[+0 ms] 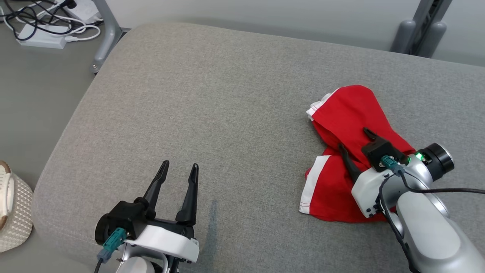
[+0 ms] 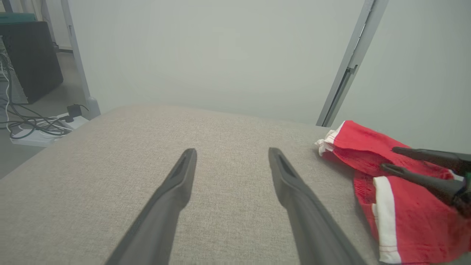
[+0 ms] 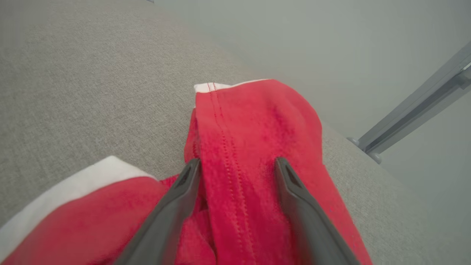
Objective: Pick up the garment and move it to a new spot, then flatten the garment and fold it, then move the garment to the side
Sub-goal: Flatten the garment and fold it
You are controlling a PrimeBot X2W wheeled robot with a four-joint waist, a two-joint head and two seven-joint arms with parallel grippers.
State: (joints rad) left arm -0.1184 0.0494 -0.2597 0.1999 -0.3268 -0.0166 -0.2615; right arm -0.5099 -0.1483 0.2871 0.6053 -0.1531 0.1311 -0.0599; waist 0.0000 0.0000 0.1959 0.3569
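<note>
Step one, the pick-up: my right gripper [image 1: 353, 138] sits on the crumpled red garment [image 1: 348, 110] at the right of the grey cushion [image 1: 212, 94], jaws spread astride a raised fold, nothing pinched yet. Left gripper [image 1: 180, 165] hovers open over bare cushion, well apart. Next, I judge: close squarely on that fold, then lift.

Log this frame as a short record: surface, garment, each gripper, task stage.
surface: grey woven fabric cushion
garment: crumpled red cloth garment with white trim, lying on the right part of the cushion, not flattened
left gripper: open, over bare cushion, apart from the garment
right gripper: open, fingers either side of a raised red fold
task stage: garment not yet gripped, nothing folded
</note>
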